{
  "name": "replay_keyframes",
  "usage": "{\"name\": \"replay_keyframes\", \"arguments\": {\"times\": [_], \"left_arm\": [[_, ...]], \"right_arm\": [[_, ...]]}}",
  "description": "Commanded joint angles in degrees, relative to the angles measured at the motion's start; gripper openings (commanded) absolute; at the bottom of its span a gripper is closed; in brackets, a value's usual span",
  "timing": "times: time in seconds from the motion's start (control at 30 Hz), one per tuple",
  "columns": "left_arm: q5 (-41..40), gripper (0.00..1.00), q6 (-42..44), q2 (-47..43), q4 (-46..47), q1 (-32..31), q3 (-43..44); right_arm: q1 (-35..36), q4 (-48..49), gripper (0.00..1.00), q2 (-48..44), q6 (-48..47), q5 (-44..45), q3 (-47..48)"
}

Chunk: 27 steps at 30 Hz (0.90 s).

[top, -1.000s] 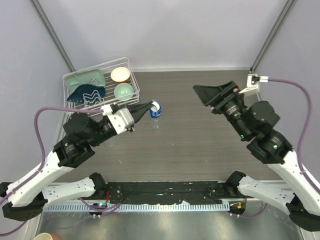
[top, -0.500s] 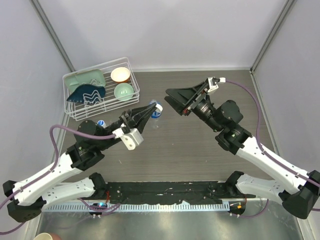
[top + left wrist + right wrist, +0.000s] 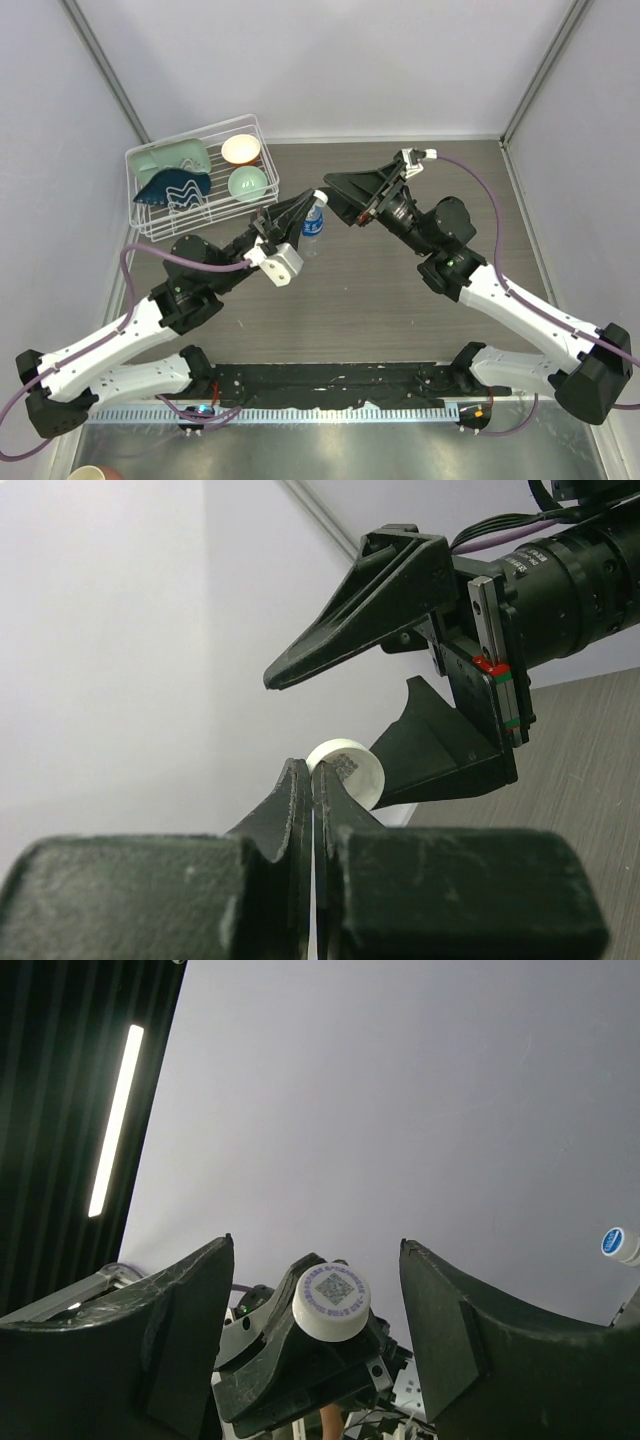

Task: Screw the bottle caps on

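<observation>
A white bottle cap with a printed code on top sits at the tips of my left gripper, which is shut on its edge. The same cap shows just past those fingertips in the left wrist view. My right gripper is open and faces the left one, one finger on each side of the cap without touching it. In the top view the left gripper and the right gripper meet above a clear bottle with a blue label, standing upright on the table. Whether this bottle is capped I cannot tell.
A white wire rack at the back left holds a cream bowl, a green bowl, and green and blue dishes. Grey walls close in the brown table. A small blue and white round thing shows at the right wrist view's edge.
The right arm swung left and its open gripper came up to the left gripper. The left gripper shifted only a little, ending above the bottle with the cap.
</observation>
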Motion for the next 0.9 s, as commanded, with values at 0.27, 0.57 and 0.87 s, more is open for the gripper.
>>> {"name": "replay_keyframes", "arguments": {"times": [0.27,0.57,0.87], "left_arm": [[0.15,0.00,-1.51,0.78,5.22,-0.25,1.02],[1.39,0.00,-0.98,1.40,5.84,-0.25,1.11],[1.65,0.00,-1.42,1.49,5.75,-0.34,2.16]], "right_arm": [[0.07,7.26,0.65,-0.25,2.69,-3.84,0.58],[0.15,5.24,0.65,1.16,2.87,-6.13,2.07],[0.15,2.52,0.66,0.89,0.67,-6.57,3.12]]}}
